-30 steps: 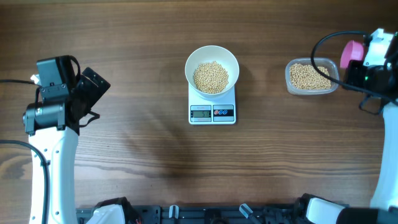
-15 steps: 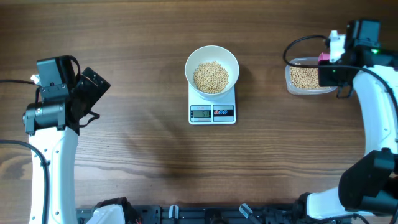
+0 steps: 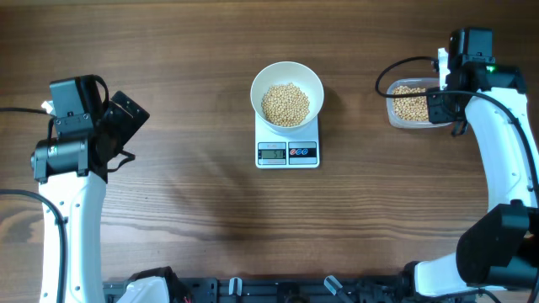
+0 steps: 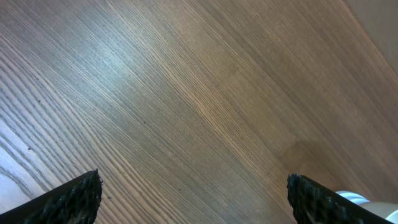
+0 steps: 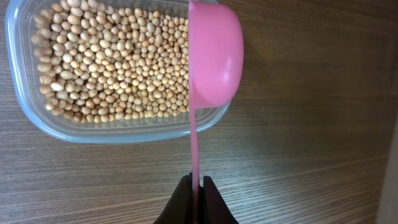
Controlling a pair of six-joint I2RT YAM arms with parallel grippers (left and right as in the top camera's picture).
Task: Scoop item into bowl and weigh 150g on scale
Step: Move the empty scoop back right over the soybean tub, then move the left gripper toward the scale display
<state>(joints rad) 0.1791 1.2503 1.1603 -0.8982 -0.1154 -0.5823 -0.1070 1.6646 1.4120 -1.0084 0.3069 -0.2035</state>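
The white bowl (image 3: 287, 84) holds a heap of tan beans (image 3: 285, 103) and stands on the white scale (image 3: 287, 152) at the table's middle. More beans (image 5: 106, 62) fill a clear plastic tub (image 5: 37, 115) at the right. My right gripper (image 5: 196, 185) is shut on the thin handle of a pink scoop (image 5: 216, 53). The scoop is turned on its side over the tub's right end, and its inside is hidden. In the overhead view the right gripper (image 3: 444, 99) hangs over the tub (image 3: 402, 120). My left gripper (image 4: 193, 193) stands open over bare wood, far left of the scale.
The left arm (image 3: 76, 126) stands at the table's left side, and the right arm (image 3: 505, 126) runs along the right edge. Cables loop above the tub (image 3: 404, 67). Bare wood lies between the scale and the tub.
My right gripper has swung left with the pink scoop, from beyond the tub's right end to over the tub. The left arm, bowl and scale have not moved.
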